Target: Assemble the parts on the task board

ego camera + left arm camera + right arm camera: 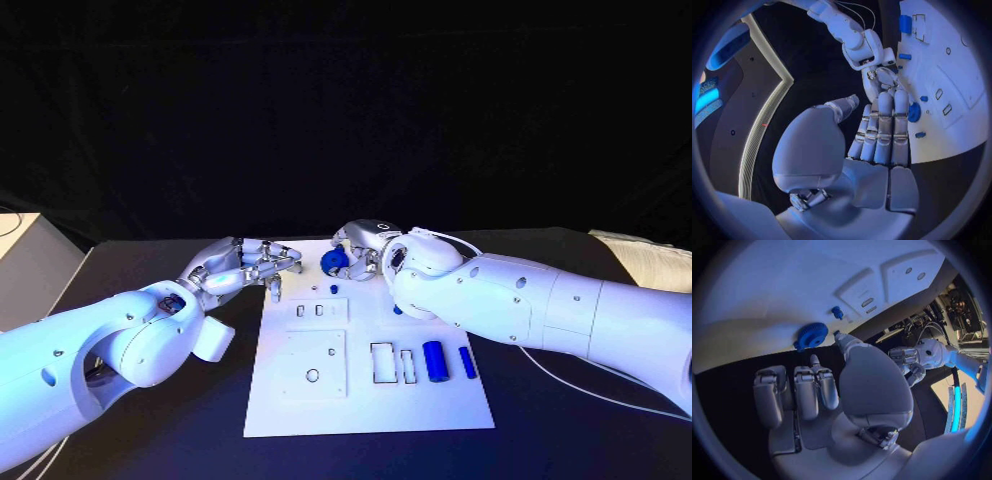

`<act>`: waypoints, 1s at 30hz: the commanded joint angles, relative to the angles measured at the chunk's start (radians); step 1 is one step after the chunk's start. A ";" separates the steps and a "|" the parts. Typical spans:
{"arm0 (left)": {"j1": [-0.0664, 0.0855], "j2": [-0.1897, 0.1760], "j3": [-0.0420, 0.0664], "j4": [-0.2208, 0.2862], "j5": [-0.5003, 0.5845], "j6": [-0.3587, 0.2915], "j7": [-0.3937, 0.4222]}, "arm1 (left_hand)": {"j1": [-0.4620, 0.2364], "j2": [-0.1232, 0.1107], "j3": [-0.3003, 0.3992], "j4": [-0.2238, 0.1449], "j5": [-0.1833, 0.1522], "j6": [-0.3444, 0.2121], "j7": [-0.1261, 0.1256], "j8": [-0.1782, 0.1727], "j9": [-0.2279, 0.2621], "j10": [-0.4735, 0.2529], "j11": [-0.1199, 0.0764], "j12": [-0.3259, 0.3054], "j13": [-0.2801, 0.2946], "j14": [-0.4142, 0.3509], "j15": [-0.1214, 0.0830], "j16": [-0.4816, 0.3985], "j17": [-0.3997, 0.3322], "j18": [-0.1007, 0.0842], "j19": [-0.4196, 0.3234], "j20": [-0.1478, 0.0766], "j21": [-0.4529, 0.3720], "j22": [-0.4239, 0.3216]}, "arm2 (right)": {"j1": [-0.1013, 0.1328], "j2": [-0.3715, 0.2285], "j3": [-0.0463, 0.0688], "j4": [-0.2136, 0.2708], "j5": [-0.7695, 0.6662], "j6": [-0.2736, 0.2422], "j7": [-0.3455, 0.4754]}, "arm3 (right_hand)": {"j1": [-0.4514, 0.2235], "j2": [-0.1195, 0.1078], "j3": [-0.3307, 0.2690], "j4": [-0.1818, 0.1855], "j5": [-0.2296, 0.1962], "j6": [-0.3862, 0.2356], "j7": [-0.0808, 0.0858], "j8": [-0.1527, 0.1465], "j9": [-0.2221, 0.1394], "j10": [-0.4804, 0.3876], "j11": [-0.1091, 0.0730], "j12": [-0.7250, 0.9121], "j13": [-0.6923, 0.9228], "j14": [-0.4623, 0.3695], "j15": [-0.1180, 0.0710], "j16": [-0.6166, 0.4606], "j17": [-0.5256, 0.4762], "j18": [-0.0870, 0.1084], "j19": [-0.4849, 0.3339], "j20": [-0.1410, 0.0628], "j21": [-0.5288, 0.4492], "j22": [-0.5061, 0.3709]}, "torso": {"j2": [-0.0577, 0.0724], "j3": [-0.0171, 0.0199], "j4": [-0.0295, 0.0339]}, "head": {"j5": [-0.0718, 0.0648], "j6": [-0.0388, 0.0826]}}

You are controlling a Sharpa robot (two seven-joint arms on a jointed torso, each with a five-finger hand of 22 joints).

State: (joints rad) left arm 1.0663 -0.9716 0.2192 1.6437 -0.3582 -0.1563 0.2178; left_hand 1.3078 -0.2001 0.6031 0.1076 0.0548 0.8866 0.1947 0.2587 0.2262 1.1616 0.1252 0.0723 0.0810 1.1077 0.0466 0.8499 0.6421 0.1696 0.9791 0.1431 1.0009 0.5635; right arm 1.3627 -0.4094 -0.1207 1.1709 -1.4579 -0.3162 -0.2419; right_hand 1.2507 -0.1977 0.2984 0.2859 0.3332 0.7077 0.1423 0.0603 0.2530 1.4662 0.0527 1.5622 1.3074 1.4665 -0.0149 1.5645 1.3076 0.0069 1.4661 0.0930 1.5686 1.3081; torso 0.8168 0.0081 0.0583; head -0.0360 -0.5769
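at the far end of the task board (368, 415), between the two hands, sits a blue gear (335, 261), a small toothed disc that the right wrist view (811, 335) shows lying on the white plate close to its far edge. the right hand (378, 250) hovers just right of it, its fingers curled shut with nothing between them; whether a fingertip touches the gear's rim cannot be told. the left hand (242, 264) is at the board's far left corner, fingers side by side and nearly straight in its own wrist view (882, 132), thumb held apart, gripping nothing.

other parts are spread over the plate: a short blue peg (333, 288) just near of the gear, a small blue piece (398, 310) partly hidden under the right arm, and on the near right a thick blue cylinder (434, 359) with a thinner blue pin (467, 362) beside it, next to rectangular recesses.

the gear looks like stiff, light plastic, so it should need little force but could skid on the smooth board or flip if pushed from one side. the teeth give a fair purchase; the sensible hold is a pinch across the rim from opposite sides, keeping it level. lying flat, it offers little edge to get under, so tipping it up slightly against the other hand may help.
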 commanded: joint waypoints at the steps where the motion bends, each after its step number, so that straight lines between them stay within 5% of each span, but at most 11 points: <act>1: 0.000 0.003 0.001 0.001 -0.003 0.008 0.003 | 0.000 0.010 0.004 0.001 0.000 -0.006 0.000 -0.005 0.002 -0.005 0.001 -0.005 0.000 -0.001 0.004 0.005 0.001 0.015 -0.006 0.003 0.006 0.001 | -0.003 0.004 0.000 -0.003 -0.033 0.000 -0.005 | 0.010 -0.002 -0.005 0.000 0.005 -0.007 0.000 -0.004 -0.002 0.097 -0.005 0.002 0.256 0.104 -0.006 0.006 0.263 -0.007 0.105 -0.004 0.002 0.263 | -0.001 0.0010 0.0001 | 0.002 -0.004; 30: 0.000 0.002 0.001 0.002 -0.003 0.007 0.000 | -0.002 0.012 0.004 0.002 0.000 -0.005 0.000 -0.005 0.004 -0.005 0.002 -0.003 0.001 -0.002 0.005 0.005 0.002 0.015 -0.012 0.004 0.013 0.005 | -0.007 0.009 -0.005 -0.018 -0.007 0.120 -0.034 | -0.003 0.009 -0.012 0.005 -0.007 0.076 -0.005 0.018 0.018 0.104 -0.002 0.008 0.263 0.104 -0.006 0.006 0.263 -0.007 0.105 -0.009 0.002 0.263 | -0.001 0.0007 -0.0040 | 0.006 -0.012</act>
State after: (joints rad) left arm 1.0664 -0.9709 0.2192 1.6432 -0.3590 -0.1561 0.2140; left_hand 1.3038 -0.1962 0.6031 0.1076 0.0548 0.8866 0.1948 0.2587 0.2284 1.1616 0.1252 0.0723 0.0809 1.1078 0.0466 0.8499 0.6432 0.1696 0.9738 0.1484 1.0091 0.5667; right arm 1.3592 -0.4026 -0.1231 1.1499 -1.4692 -0.2516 -0.2716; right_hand 1.2546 -0.1937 0.2928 0.2914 0.3287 0.7777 0.1344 0.0775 0.2715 1.4662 0.0529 1.5660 1.3081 1.4665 -0.0148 1.5645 1.3074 0.0069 1.4660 0.0932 1.5686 1.3078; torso 0.8154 0.0090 0.0543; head -0.0295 -0.5878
